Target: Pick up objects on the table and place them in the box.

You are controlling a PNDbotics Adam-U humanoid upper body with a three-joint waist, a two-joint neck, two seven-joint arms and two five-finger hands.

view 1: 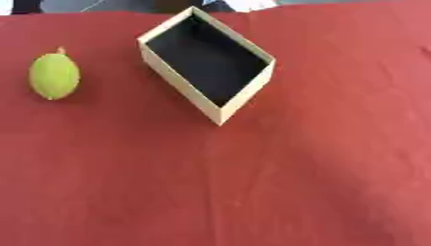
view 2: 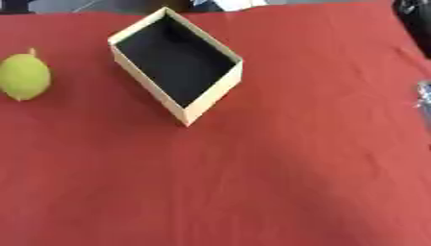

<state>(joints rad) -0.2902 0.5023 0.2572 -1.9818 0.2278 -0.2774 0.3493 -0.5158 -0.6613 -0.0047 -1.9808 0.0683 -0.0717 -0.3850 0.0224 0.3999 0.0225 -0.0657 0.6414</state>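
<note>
- Presently neither of my hands shows, so their state I cannot tell.
- Green fruit (view 1: 55,76) lies left of the empty cream box (view 1: 172,79), apart, on red cloth (view 1: 295,182).

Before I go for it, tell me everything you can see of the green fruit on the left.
The green fruit is yellow-green, oval and smooth-looking, with a small stem tip at its far end. It looks whole. It lies on the red cloth near the table's left edge, long axis pointing roughly away from the robot. It sits apart from the open box, to that box's left. Nothing but the cloth touches it; no hand is near it.
</note>
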